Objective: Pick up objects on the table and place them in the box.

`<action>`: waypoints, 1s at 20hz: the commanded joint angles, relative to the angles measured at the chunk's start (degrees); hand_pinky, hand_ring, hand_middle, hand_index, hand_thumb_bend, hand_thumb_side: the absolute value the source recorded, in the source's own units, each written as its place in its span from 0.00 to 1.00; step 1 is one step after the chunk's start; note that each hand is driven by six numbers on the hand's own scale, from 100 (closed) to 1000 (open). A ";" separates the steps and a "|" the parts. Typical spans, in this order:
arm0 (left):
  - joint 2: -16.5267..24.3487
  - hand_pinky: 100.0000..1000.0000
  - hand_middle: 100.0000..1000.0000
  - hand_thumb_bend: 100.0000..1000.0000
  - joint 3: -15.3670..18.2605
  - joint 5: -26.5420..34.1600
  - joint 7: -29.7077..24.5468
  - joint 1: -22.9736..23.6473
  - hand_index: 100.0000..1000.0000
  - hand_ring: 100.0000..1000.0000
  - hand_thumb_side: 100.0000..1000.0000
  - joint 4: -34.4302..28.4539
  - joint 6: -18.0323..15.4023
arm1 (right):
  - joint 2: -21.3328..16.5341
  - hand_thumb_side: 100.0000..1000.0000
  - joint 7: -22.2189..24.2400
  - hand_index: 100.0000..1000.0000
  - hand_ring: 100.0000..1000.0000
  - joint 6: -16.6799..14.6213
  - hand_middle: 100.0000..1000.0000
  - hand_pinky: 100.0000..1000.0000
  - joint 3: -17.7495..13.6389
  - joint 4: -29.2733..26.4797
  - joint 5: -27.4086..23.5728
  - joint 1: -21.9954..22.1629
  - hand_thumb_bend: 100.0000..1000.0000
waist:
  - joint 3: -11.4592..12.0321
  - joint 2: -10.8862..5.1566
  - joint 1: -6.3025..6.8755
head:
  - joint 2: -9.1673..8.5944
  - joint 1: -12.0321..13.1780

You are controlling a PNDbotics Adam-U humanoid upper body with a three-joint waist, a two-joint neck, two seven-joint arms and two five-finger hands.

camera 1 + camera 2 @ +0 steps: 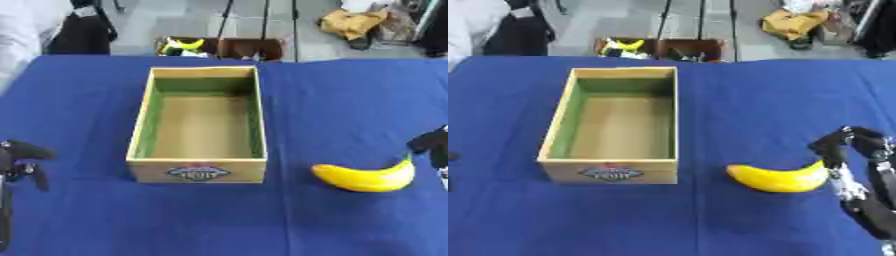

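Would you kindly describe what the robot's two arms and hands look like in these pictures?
Both are mostly black. The right robot hand has slim black fingers, with silvery metal segments along the arm below it toward the wrist. The left robot hand shows as black rounded fingers on a dark arm at the picture's edge. No markings or sleeves are visible.

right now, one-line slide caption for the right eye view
Robot's right hand beside a yellow banana on the blue table, right of an empty wooden box.
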 commanded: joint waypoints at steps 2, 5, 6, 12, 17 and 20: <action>0.48 0.17 0.42 0.00 -0.23 0.07 -0.02 -0.46 0.53 0.52 0.99 -1.12 -0.18 | -0.61 0.91 -0.01 0.54 0.55 -0.12 0.39 0.59 -0.07 -1.20 -0.60 -0.41 0.00 | 0.13 -1.02 0.07 | 0.37 0.15; 0.52 0.17 0.42 0.00 -0.19 0.12 0.03 -0.41 0.53 0.52 0.99 -1.12 -0.18 | -0.64 0.91 -0.02 0.54 0.54 -0.16 0.39 0.59 -0.04 -1.20 -1.00 -0.48 0.00 | 0.21 -1.22 0.11 | 0.39 0.10; 0.53 0.17 0.42 0.00 -0.18 0.14 0.05 -0.40 0.53 0.52 0.99 -1.12 -0.19 | -0.66 0.92 0.05 0.57 0.56 -0.16 0.40 0.60 -0.04 -1.20 -1.05 -0.47 0.01 | 0.22 -1.29 0.12 | 0.37 0.11; 0.62 0.17 0.42 0.00 -0.17 0.19 0.00 -0.37 0.53 0.52 0.99 -1.12 -0.09 | -3.57 1.00 0.66 0.67 0.64 0.84 0.48 0.65 -0.92 -1.20 3.21 -1.01 0.33 | -0.03 -1.46 -0.05 | 0.44 0.22; 0.78 0.17 0.42 0.00 -0.22 0.21 -0.08 -0.31 0.53 0.52 0.99 -1.12 0.04 | -9.21 1.00 1.36 0.73 0.70 2.01 0.52 0.70 -0.44 -1.20 7.99 -3.31 0.46 | -0.04 -1.79 -0.32 | 0.42 -0.02; 0.80 0.17 0.42 0.00 -0.24 0.25 -0.11 -0.25 0.53 0.52 0.99 -1.12 0.07 | -11.75 1.00 4.12 0.75 0.73 4.05 0.53 0.73 0.69 -1.20 8.72 -4.43 0.49 | 0.12 -1.88 -0.36 | 0.33 -0.22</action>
